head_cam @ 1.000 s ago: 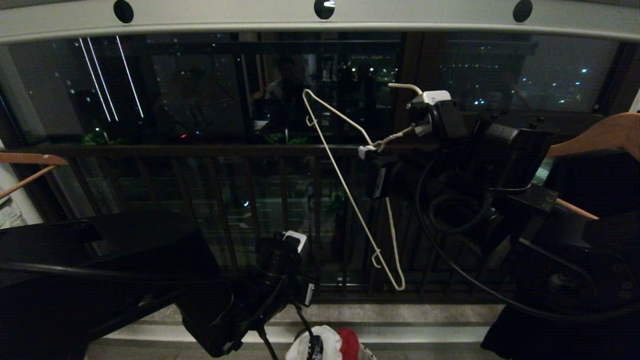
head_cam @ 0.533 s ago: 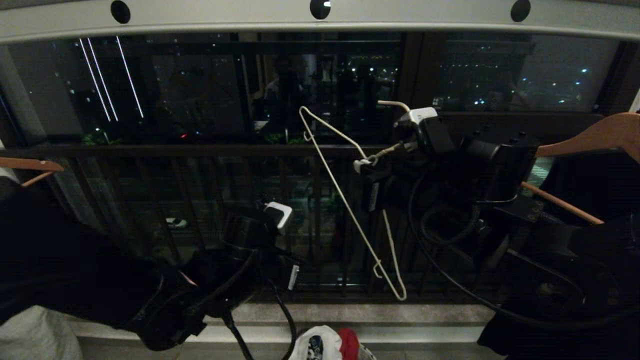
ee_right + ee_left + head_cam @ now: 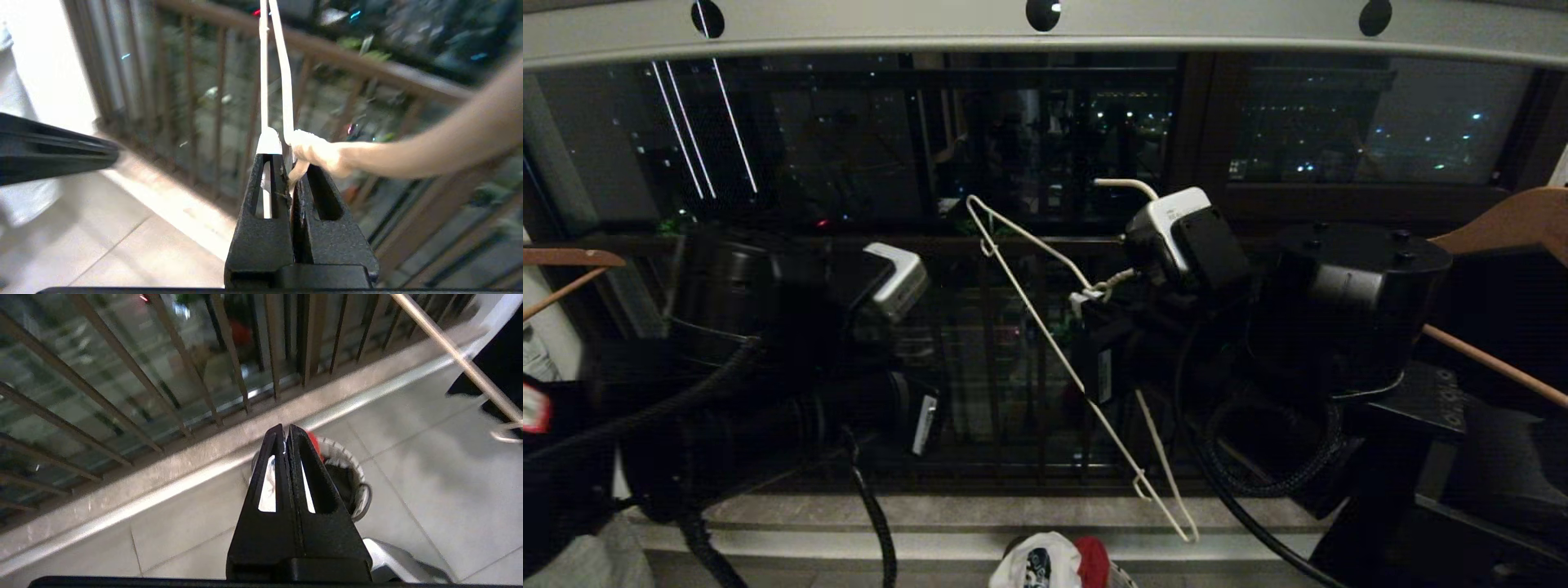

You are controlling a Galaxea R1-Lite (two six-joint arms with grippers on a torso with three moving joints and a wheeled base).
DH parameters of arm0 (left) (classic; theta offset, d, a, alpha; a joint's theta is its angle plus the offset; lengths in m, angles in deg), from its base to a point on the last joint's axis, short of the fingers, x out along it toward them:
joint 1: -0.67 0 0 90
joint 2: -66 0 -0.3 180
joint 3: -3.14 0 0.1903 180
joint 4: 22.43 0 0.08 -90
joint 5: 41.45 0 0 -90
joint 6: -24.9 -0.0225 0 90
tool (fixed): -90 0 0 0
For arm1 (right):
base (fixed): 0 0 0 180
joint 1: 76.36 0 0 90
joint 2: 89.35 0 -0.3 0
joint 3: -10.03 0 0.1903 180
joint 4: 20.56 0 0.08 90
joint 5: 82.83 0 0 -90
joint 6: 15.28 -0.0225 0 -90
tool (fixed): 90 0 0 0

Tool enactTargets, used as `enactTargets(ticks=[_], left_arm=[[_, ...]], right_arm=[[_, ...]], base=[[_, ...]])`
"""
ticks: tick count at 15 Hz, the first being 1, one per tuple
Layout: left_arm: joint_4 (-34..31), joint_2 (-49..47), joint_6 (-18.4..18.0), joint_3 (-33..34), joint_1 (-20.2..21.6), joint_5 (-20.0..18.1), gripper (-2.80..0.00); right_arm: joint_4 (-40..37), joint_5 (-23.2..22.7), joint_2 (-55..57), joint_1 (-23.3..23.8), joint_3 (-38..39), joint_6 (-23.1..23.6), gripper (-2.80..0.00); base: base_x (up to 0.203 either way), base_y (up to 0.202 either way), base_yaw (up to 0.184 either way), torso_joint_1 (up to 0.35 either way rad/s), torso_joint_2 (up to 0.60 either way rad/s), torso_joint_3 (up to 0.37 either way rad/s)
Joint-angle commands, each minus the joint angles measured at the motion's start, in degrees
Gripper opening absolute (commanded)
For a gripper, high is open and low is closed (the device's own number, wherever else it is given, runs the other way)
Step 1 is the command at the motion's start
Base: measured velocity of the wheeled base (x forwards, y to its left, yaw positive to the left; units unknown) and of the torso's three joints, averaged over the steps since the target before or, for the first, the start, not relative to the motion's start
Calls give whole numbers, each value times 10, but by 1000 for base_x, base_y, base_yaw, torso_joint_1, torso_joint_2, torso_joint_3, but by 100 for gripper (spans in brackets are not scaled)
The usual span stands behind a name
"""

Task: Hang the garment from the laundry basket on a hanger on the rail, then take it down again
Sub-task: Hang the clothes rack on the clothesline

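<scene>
Heads up, operator: your left gripper (image 3: 286, 435) came up from the basket (image 3: 347, 473) clamped shut on nothing, shirt (image 3: 1033, 563) still in there. Right gripper (image 3: 286, 163) kept squeezing the hanger (image 3: 1054, 343) neck, well below the rail (image 3: 1176, 28). You'd need another grab, I reckon.

The laundry basket (image 3: 1123, 578) is cut off by the head view's lower edge, so only a white-and-red bundle (image 3: 1054, 563) in it shows, too small to identify, and in the left wrist view the left gripper (image 3: 286, 430) covers most of the basket. The hanger (image 3: 1086, 371) is partly hidden in the head view: its twisted neck and hook pass behind the right gripper (image 3: 1086, 306) and wrist camera. The left arm there is blurred, and the rail (image 3: 1176, 28) runs off both sides.
</scene>
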Motion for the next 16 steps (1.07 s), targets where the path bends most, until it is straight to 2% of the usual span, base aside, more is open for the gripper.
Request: enactTargets(ticks=[1, 3, 7, 11, 16], left_arm=[[-19, 73, 0, -16, 0, 1, -280], [-22, 102, -6, -17, 0, 2, -280], [-24, 140, -16, -22, 1, 2, -280], [-23, 151, -20, -25, 14, 2, -280], [-21, 165, -30, -26, 20, 2, -280]], right_arm=[[0, 31, -9, -33, -30, 27, -280], [-23, 49, -6, -39, -79, 52, -280], [-96, 57, 8, -40, -173, 68, -280], [-114, 58, 29, -40, -227, 105, -280], [-151, 57, 52, -19, -286, 108, -280]], base=[[0, 0, 0, 0, 0, 0], [0, 0, 0, 0, 0, 0], [0, 0, 0, 0, 0, 0], [0, 0, 0, 0, 0, 0], [0, 0, 0, 0, 0, 0]])
